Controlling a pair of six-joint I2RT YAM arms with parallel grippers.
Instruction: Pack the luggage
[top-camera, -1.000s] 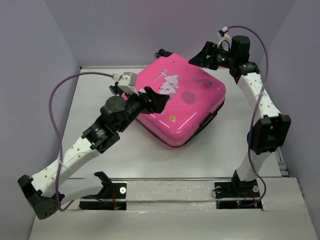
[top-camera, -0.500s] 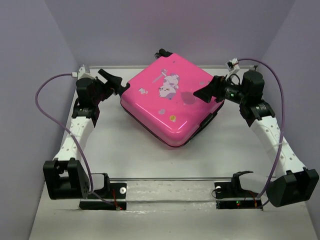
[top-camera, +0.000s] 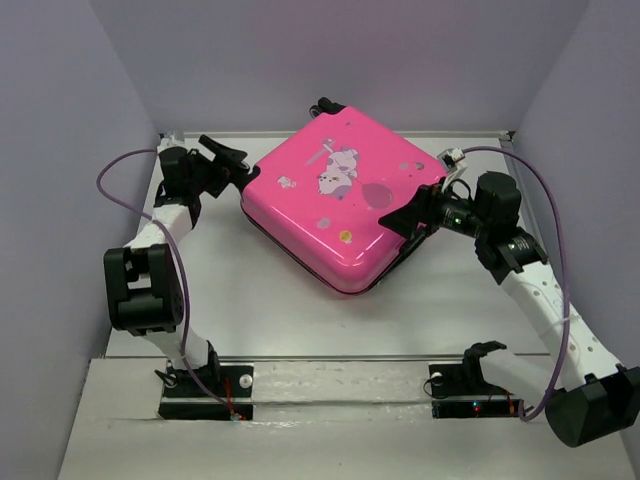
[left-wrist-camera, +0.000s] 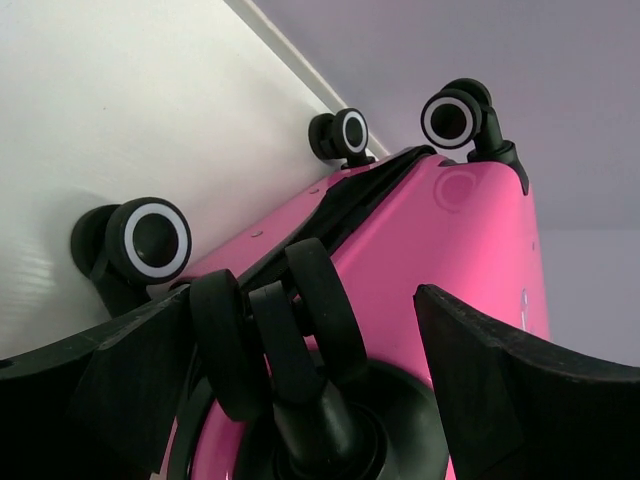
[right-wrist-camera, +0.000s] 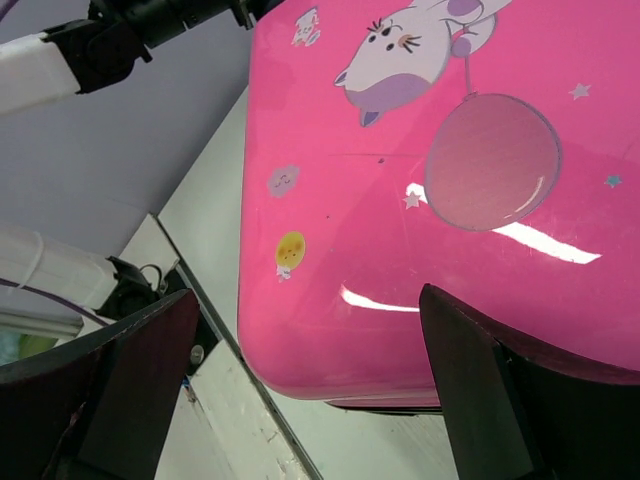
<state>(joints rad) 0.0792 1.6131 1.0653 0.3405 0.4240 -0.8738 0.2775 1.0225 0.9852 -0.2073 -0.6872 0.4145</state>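
Note:
The luggage (top-camera: 345, 205) is a hot-pink hard-shell suitcase lying shut and flat at the back middle of the table, cartoon print facing up. My left gripper (top-camera: 238, 166) stands open at its left corner. In the left wrist view, a black twin wheel (left-wrist-camera: 285, 325) sits between the spread fingers (left-wrist-camera: 130, 385) of that gripper (left-wrist-camera: 300, 300), with nothing gripped. My right gripper (top-camera: 405, 220) is open at the suitcase's right side. The right wrist view shows this gripper (right-wrist-camera: 308, 295) open over the pink lid (right-wrist-camera: 420, 200) near its front corner.
Purple walls close in the white table (top-camera: 260, 300) at the back and on both sides. A metal rail (top-camera: 340, 358) crosses the near edge above the two arm bases. More black wheels (left-wrist-camera: 155, 240) stick out from the suitcase's left edge.
The left gripper has come off the lid to the suitcase's left corner and its arm has folded. The right gripper has moved from the back right corner forward along the right side.

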